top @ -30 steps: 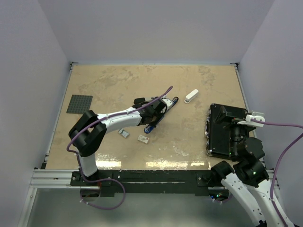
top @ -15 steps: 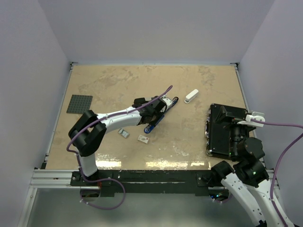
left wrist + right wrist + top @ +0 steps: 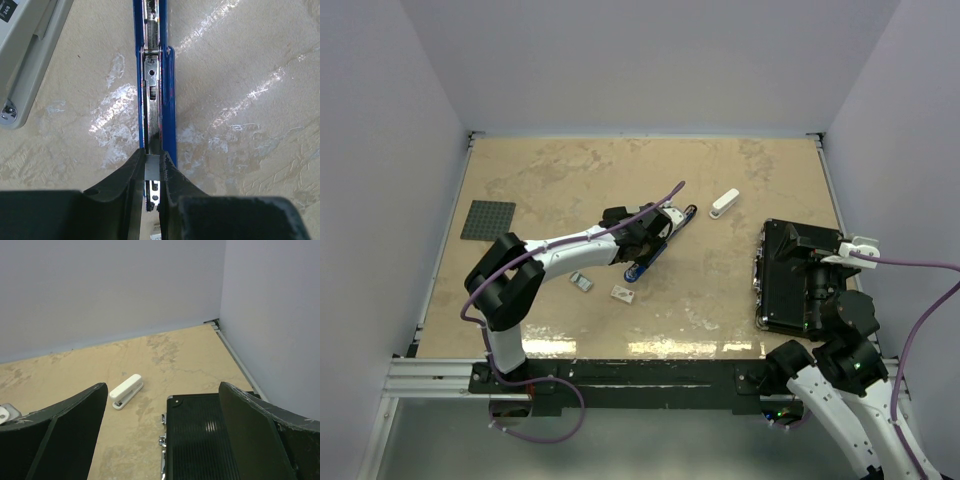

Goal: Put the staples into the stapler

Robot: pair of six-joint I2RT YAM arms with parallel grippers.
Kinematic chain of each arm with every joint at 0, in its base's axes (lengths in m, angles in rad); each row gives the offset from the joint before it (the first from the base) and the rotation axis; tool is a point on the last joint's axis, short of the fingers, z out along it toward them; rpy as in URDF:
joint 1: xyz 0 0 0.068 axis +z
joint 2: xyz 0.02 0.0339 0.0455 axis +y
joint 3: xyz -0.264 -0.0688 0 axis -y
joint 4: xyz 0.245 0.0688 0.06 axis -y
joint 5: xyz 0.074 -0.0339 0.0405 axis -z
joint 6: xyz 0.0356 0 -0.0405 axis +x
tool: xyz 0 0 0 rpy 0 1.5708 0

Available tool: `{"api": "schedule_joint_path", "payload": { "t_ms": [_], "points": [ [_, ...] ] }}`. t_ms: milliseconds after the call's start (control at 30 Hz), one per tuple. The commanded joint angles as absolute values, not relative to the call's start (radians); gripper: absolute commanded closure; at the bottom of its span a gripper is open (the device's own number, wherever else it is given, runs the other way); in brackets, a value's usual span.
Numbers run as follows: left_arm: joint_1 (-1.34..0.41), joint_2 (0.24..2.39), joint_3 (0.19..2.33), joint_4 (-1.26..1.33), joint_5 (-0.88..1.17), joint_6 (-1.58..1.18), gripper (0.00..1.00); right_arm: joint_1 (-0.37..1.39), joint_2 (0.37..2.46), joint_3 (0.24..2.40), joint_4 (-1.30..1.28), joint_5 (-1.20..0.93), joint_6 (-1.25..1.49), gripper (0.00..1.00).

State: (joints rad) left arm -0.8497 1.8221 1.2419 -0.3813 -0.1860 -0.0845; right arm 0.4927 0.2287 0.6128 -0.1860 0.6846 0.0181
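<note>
two hands: your left hand pinches a grey strip of staples at the metal rail of the blue stapler; staples lie on the bench just beside it; your right hand hangs spread above the case.

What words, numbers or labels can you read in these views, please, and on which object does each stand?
"24/6", uncertain, cropped: dark label on the light grey plastic casing, left wrist view corner.
Reddish mark on the tiny whitish staple box: too small to read.
Nothing else legible.
</note>
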Motion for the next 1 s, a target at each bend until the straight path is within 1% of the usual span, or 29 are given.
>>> {"api": "schedule_joint_path", "payload": {
  "t_ms": [0,967],
  "points": [
    [-0.842,1.819,1.27,-0.353,-0.164,-0.066,0.98,0.497,0.238,0.607,-0.14,0.672,0.005,0.02],
    [-0.841,1.829,1.256,-0.351,-0.14,-0.071,0.98,0.495,0.242,0.609,-0.141,0.664,0.005,0.02]
  ]
}}
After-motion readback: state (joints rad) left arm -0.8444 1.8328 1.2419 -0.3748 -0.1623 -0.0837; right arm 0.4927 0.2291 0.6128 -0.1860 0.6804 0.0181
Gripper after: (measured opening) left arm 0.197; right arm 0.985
